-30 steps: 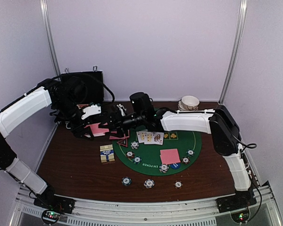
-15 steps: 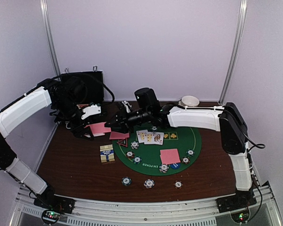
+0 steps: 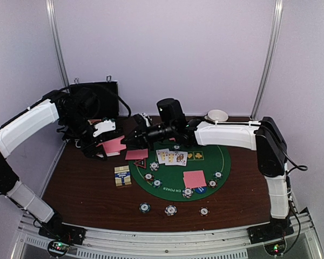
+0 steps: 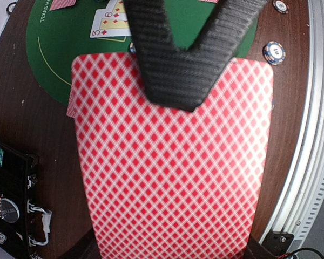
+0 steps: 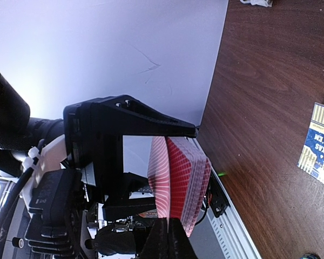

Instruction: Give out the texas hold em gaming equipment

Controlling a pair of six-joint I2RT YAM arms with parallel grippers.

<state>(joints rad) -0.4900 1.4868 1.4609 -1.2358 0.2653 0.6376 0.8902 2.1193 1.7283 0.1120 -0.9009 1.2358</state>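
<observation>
Pale walls close in a dark wooden tabletop (image 3: 81,189) with a round green mat (image 3: 178,175) near its middle. At the far left a black case (image 3: 94,100) sits against the back wall. The left arm (image 3: 27,127) bends in front of it. The left jaws are clamped on a deck (image 3: 114,145) of pink-backed cards, held in the air just left of the mat. In the left wrist view two black fingers meet at the top card's diamond-patterned back.

Nearer the arm bases, a blue and yellow card box (image 3: 122,175) lies flat on the wood. Right of it, a loose pink card (image 3: 136,154) lies at the mat's left rim, with a black-and-red triangular marker (image 3: 140,163) just beside its near edge.

The right arm (image 3: 227,135) stretches leftward over the far side of the mat, and the right jaws meet the deck. In the right wrist view they are closed to a thin slit at the deck's edge, where the outermost card splays from the rest. I cannot tell whether that card is pinched between them.

On the mat lie a row of face-up cards (image 3: 171,157) and a small pink pile (image 3: 194,178). Striped chips (image 3: 188,192) are spaced along its near edge, and a blue disc (image 3: 200,190) lies among them. Three more chips (image 3: 170,210) lie on the wood in front of the mat. White bowls (image 3: 217,116) stand at the back right.
</observation>
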